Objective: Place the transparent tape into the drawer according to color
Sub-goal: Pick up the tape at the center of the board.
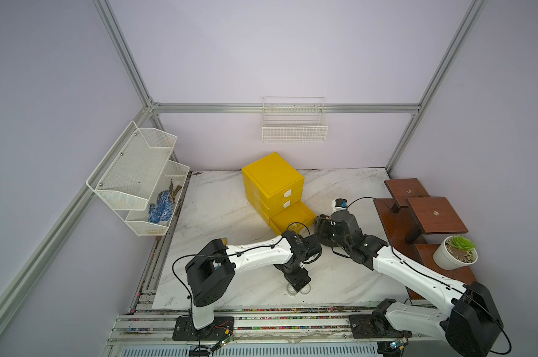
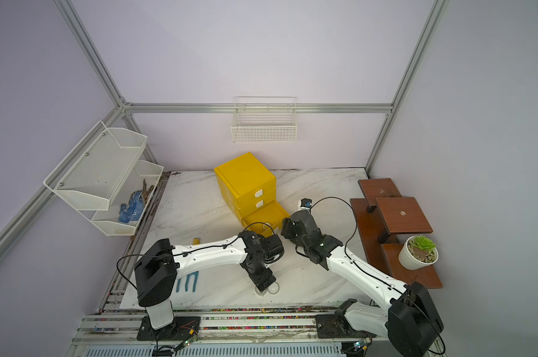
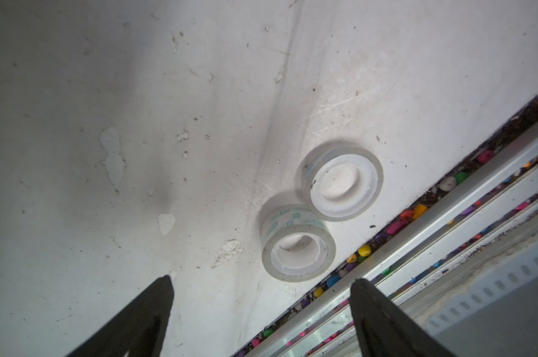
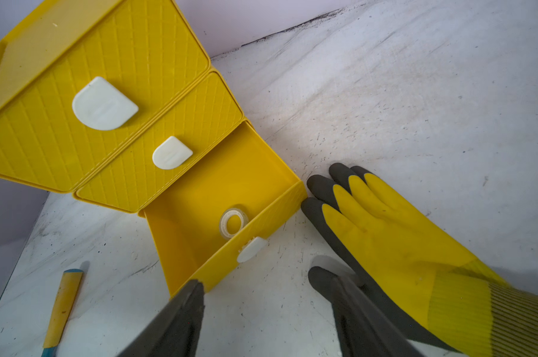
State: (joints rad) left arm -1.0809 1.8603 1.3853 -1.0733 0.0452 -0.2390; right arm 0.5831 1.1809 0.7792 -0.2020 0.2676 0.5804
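Starting at the front edge of the table [image 1: 218,210], the left gripper [image 3: 263,279] is seen hanging low with its jaws spread wide and nothing caught between them. Two clear tape rolls [image 3: 298,252] are laid flat just ahead of it, touching each other, white cores facing up; in both top views they're mostly hidden under that gripper. Further in, the right gripper [image 4: 267,281] is held just short of the pulled-out bottom drawer [image 4: 218,185], jaws parted and nothing gripped as far as can be told. A pale blur at one fingertip can't be made out, tbh. A yellow-and-grey glove [image 4: 400,241] is spread flat on the table just beside the drawer's front corner. One more clear roll [image 4: 233,223] is found inside that drawer, close to the front wall near the white handle tab [image 4: 251,248]. The two upper drawers [image 4: 113,102] of the yellow cabinet [image 1: 272,176] are shut. A yellow-handled tool [image 4: 62,306] is seen lying on the table off the cabinet's other side. On the back wall, a white wire basket [image 1: 294,129] is hung.
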